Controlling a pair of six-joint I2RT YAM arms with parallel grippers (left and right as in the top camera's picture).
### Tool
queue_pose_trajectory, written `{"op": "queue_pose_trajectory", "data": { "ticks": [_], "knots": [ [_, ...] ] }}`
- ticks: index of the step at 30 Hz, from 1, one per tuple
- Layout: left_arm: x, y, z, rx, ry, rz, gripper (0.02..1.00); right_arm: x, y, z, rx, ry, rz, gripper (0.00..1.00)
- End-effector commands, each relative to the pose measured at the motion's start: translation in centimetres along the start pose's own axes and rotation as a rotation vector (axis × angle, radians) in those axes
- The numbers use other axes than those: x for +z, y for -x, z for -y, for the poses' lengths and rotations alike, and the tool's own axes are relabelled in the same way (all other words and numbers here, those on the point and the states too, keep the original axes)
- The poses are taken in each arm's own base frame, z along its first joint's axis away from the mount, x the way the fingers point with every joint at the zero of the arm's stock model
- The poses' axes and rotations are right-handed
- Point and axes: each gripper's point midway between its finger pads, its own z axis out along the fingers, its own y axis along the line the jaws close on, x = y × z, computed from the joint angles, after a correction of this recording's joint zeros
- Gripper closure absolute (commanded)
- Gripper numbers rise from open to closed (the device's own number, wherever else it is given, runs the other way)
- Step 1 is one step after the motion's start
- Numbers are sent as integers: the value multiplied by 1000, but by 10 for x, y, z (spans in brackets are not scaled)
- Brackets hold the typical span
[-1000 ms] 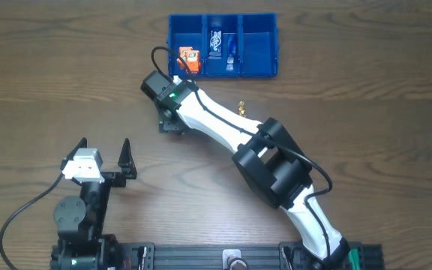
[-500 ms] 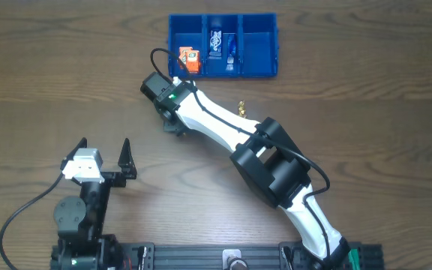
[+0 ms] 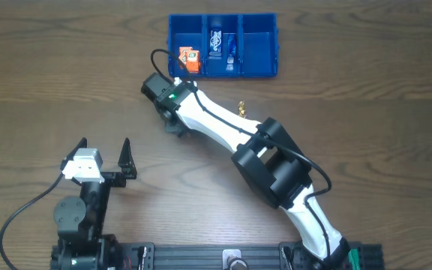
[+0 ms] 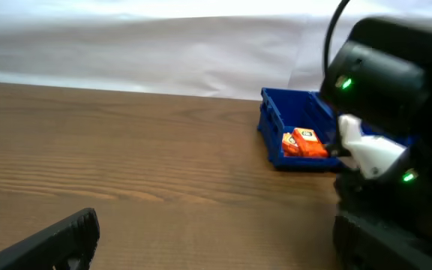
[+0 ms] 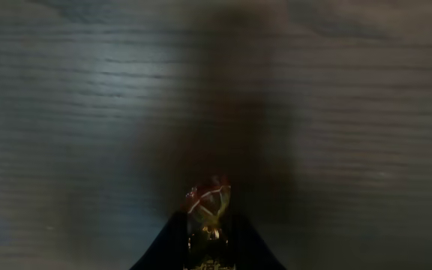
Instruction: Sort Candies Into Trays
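Wood-grain tabletop [image 3: 51, 75]; right end effector [image 5: 207, 222] clamps crinkly gold candy [image 5: 210, 198], left end effector [image 3: 104, 142] apart.

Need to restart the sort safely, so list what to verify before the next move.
1. Grip: right hand shut on the held candy: ok.
2. Kind of held candy, for choosing a compartment: cannot tell, blurred.
3. Room in the blue tray: ok, its right compartment is bare.
4. Left hand open and well apart from the tray: ok.
5. Table free of loose pieces: not ok, a small gold item lies beside the right arm.
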Motion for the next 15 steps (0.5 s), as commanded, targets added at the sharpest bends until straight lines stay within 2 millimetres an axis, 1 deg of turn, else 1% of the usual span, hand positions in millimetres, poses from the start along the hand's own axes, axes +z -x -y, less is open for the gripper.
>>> {"op": "queue_pose_trajectory", "data": {
  "ticks": [1, 2, 3, 5, 6, 8, 10, 13, 15],
  "knots": [
    [1, -17, 1, -3, -16, -48, 20, -103, 56, 42, 32, 11, 223, 919],
    [1, -17, 1, -3, -16, -48, 23, -128, 67, 60, 46, -12, 282, 919],
    [1, -17, 1, -3, -16, -48, 20, -148, 77, 78, 60, -42, 338, 919],
    [1, -17, 1, -3, -16, -48, 20, -174, 96, 114, 83, -119, 429, 919],
    [1, -17, 1, -3, -16, -48, 20, -181, 107, 135, 99, -167, 462, 919],
    [1, -17, 1, -3, -16, -48, 20, -180, 124, 161, 112, -207, 481, 919],
    [1, -17, 1, -3, -16, -48, 20, -175, 138, 179, 136, -224, 494, 919],
    [1, -17, 1, -3, -16, -48, 20, -169, 157, 193, 153, -203, 517, 917],
    [1, -17, 1, -3, -16, -48, 20, -163, 166, 196, 161, -176, 523, 915]
  ]
}}
